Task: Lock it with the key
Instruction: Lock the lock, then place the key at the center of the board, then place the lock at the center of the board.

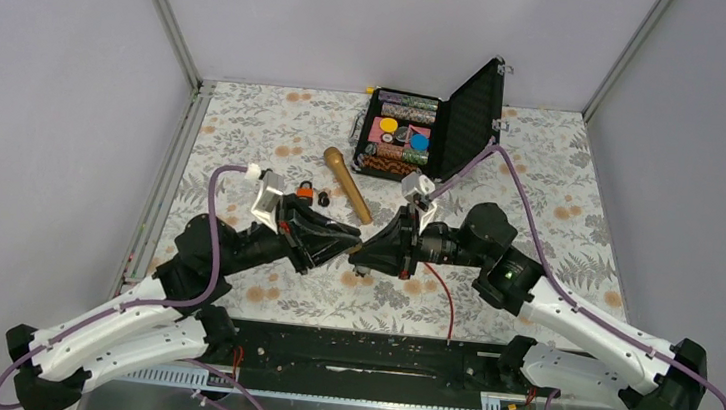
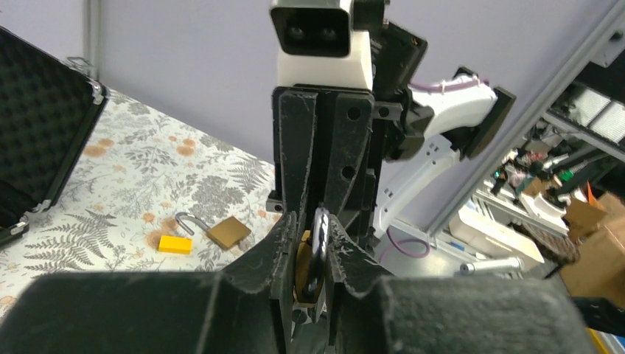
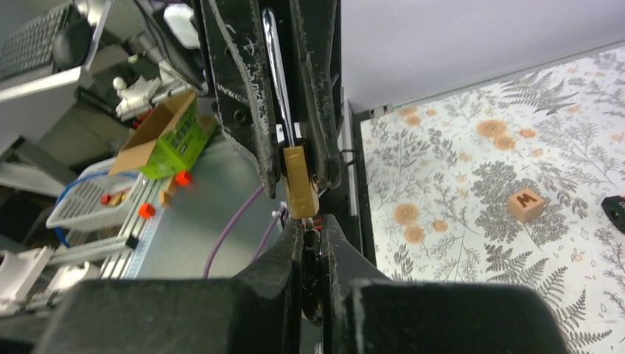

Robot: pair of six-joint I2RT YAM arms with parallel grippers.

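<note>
The right gripper [image 3: 309, 225], pinched on the dark head of the key [image 3: 310, 269], meets the left gripper [image 2: 309, 228], which clamps the brass padlock [image 3: 298, 181] above mid-table, its long axis running gripper to gripper and its base toward the key, while the open black case [image 1: 468, 120] behind holds rows of poker chips [image 1: 401, 133].

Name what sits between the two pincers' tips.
A brass padlock, clamped in the left pincer, and the key pinched in the right pincer beneath it; clearest in the right wrist view.
</note>
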